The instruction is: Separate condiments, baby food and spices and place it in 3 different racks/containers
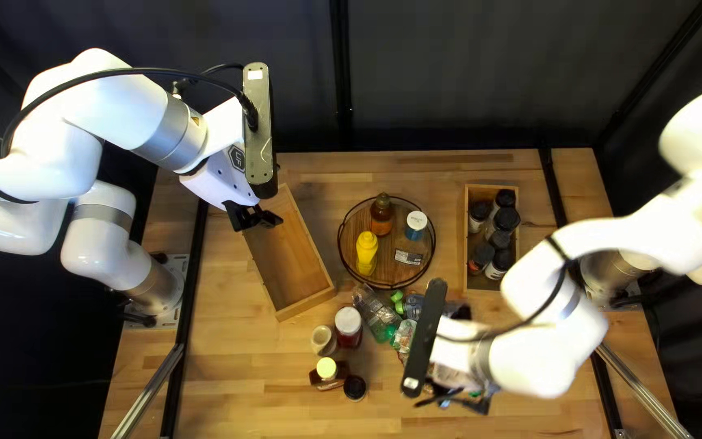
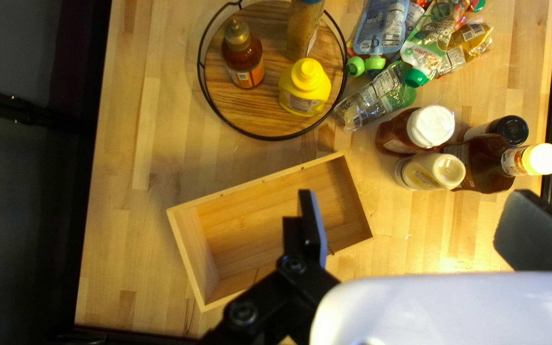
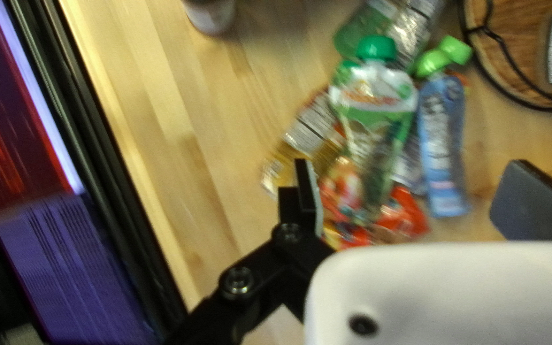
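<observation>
My left gripper [image 1: 253, 218] hangs open above one end of the tilted wooden box [image 1: 298, 268], which holds nothing; in the left wrist view the gripper [image 2: 416, 227] has nothing between its fingers. Low over the baby food pouches is my right gripper [image 1: 469, 400]; in the right wrist view this gripper [image 3: 416, 201] is open, with a green-and-white pouch [image 3: 375, 105] and others ahead of it. On the round tray [image 1: 350, 230] stand a yellow mustard bottle [image 1: 366, 250], an amber bottle [image 1: 381, 215] and a blue-lidded jar [image 1: 415, 226]. Dark-capped spice jars [image 1: 506, 219] fill the right wooden box [image 1: 481, 282].
Between the left box and the table's near edge stand a white-lidded red jar [image 1: 348, 325], a cream bottle [image 1: 323, 340], a yellow-capped brown bottle [image 1: 327, 371] and a black-capped jar [image 1: 354, 388]. A clear pouch [image 1: 374, 309] lies beside the round tray.
</observation>
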`<act>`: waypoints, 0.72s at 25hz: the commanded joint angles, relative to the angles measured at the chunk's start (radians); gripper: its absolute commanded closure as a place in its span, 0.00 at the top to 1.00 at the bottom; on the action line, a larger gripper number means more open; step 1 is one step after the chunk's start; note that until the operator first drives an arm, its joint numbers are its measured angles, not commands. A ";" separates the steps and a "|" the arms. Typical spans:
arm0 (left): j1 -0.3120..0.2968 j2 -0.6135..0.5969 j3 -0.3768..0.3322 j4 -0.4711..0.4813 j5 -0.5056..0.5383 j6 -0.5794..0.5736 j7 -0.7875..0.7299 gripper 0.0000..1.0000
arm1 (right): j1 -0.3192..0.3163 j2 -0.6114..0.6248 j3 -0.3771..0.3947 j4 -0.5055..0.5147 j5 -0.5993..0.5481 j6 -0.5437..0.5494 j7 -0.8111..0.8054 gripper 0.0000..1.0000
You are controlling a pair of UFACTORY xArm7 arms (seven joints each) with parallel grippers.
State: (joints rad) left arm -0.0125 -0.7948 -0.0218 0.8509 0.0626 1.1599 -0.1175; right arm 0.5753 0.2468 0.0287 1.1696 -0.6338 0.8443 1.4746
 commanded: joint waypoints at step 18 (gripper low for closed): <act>0.000 0.000 0.000 0.000 0.000 0.000 0.000 1.00 | -0.074 0.335 -0.002 0.337 0.051 -0.045 -0.104 1.00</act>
State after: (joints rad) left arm -0.0125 -0.7948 -0.0218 0.8509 0.0626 1.1599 -0.1175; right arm 0.5132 0.5562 0.0209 1.4734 -0.5970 0.7936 1.3952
